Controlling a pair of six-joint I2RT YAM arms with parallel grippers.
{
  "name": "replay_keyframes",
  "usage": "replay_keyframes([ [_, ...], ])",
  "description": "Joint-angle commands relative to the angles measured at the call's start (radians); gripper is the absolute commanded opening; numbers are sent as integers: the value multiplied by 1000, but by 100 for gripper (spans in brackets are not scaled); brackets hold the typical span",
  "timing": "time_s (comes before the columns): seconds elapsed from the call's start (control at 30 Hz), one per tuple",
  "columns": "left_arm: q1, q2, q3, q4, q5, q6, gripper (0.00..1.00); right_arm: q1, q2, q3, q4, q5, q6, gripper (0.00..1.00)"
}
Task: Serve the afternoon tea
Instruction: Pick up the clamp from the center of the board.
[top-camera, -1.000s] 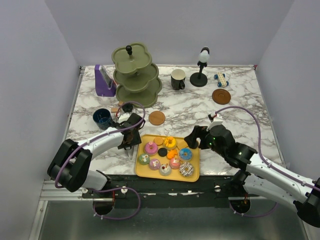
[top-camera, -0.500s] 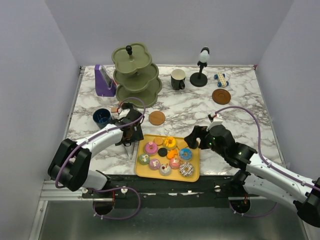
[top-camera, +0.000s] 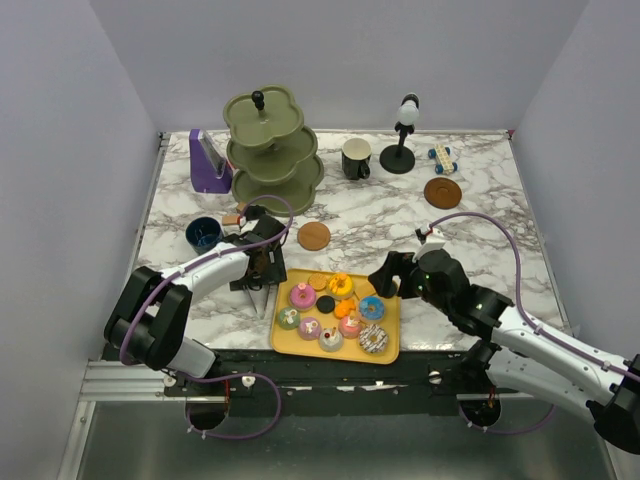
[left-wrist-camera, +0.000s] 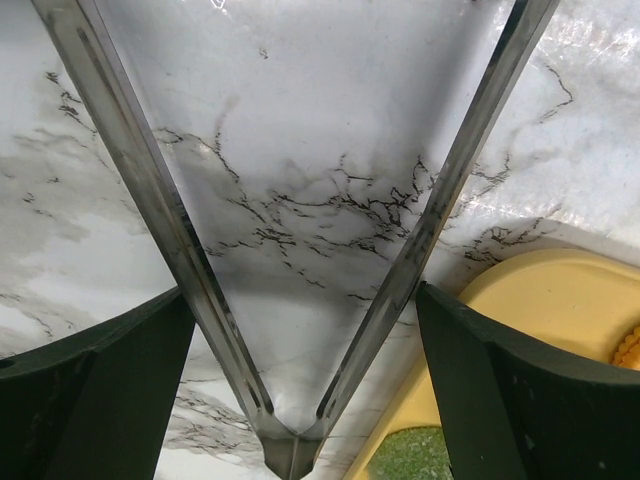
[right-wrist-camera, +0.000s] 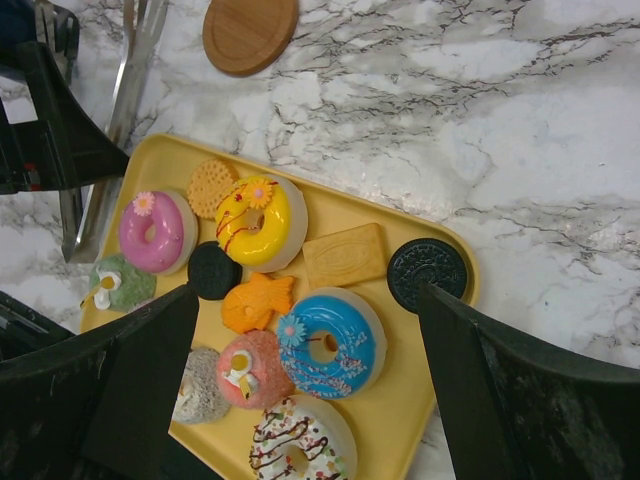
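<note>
Overhead, the olive stand (top-camera: 272, 150) sits at the back left of the marble surface (top-camera: 380, 215). The black mug (top-camera: 355, 158) is just to its right and a purple holder (top-camera: 208, 165) to its left. A ball-topped post (top-camera: 402, 135) stands beyond the mug. One coaster (top-camera: 314, 236) lies in front of the stand and a second coaster (top-camera: 442, 192) lies at the right. The blue mug (top-camera: 203, 235) stands at the left, apart from both. At the near edge a yellow tray (top-camera: 350, 356) carries the sweets (top-camera: 337, 300). The left pincer (top-camera: 256, 282) points down just left of the tray, over metal tongs (top-camera: 262, 302). The right pincer (top-camera: 388, 278) hovers at the tray's far right corner.

From the left wrist, the left pincer (left-wrist-camera: 302, 295) is spread wide and grips nothing. The tongs (left-wrist-camera: 150, 180) lie flat on the marble between its fingers, their V closing toward the camera. Whether the fingers touch them cannot be told. A tray corner (left-wrist-camera: 560, 300) shows at the right.

From the right wrist, the right pincer (right-wrist-camera: 308, 300) is likewise wide apart and empty above the tray (right-wrist-camera: 400, 400). On the tray are a pink doughnut (right-wrist-camera: 152, 230), a yellow doughnut (right-wrist-camera: 255, 222), a blue doughnut (right-wrist-camera: 322, 345), a fish biscuit (right-wrist-camera: 258, 302), a rectangular biscuit (right-wrist-camera: 343, 256), two dark biscuits and cupcakes. The nearer coaster (right-wrist-camera: 250, 32) lies beyond the tray.
</note>
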Motion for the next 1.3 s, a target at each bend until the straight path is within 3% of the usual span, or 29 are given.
replay_keyframes([
  [0.0,-2,15,26,-43,3,-43,96,4,15,8,7,27,2,98],
  [0.53,-18,-63,-27,-11,-5,-64,52,4,-24,15,-18,29,3,98],
  [0.9,-44,-338,-18,-71,-57,-41,53,4,-8,22,-5,16,6,98],
  [1.27,-157,-541,93,-202,-148,-28,56,4,-13,59,-28,38,-8,98],
])
